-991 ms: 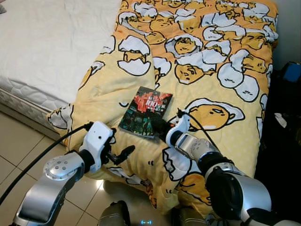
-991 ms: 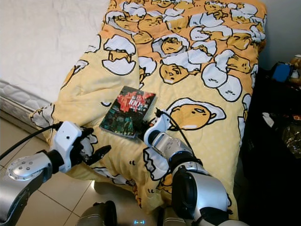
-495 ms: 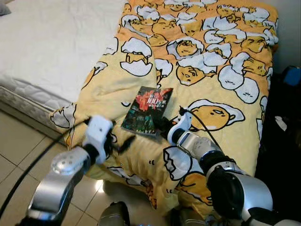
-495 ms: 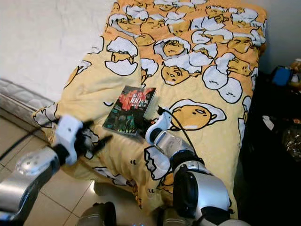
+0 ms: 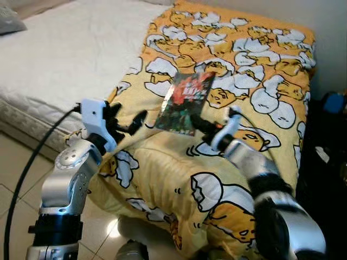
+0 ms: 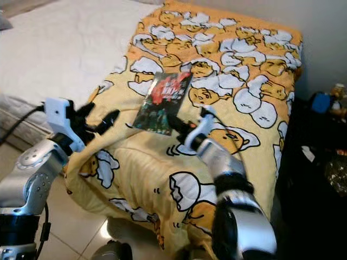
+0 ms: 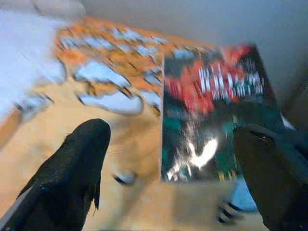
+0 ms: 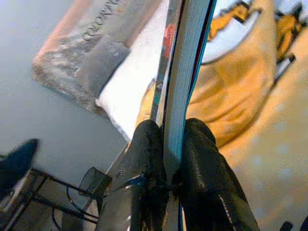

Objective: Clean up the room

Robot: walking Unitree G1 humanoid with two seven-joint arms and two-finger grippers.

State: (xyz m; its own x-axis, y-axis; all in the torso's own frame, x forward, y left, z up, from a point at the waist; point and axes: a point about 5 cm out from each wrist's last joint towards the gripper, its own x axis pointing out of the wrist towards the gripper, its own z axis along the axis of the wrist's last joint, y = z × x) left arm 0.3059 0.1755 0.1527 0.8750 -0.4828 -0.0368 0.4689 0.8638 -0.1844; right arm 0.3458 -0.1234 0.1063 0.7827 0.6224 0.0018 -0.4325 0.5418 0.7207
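Gripping the book [image 5: 184, 103] by its lower edge, right gripper [image 5: 201, 127] is clenched on it with one finger on each cover, book lifted clear above the yellow egg-print blanket [image 5: 162, 173]. Left gripper [image 5: 129, 122] just beside the book's other side, fingers [image 7: 72, 168] spread wide, holding nothing. White mattress [image 5: 65, 54] beyond the left gripper.

Yellow quilt, dark book, black claws

My right claw [image 6: 180, 125] is black, and so is my left claw [image 5: 128, 123], each on a silver arm. The book [image 5: 185, 102] has a dark green cover splashed with red and white lettering. Under the book, the quilt [image 5: 162, 179] is yellow with white-and-orange cartoon eggs; beside the quilt, the mattress [image 5: 70, 51] is white.
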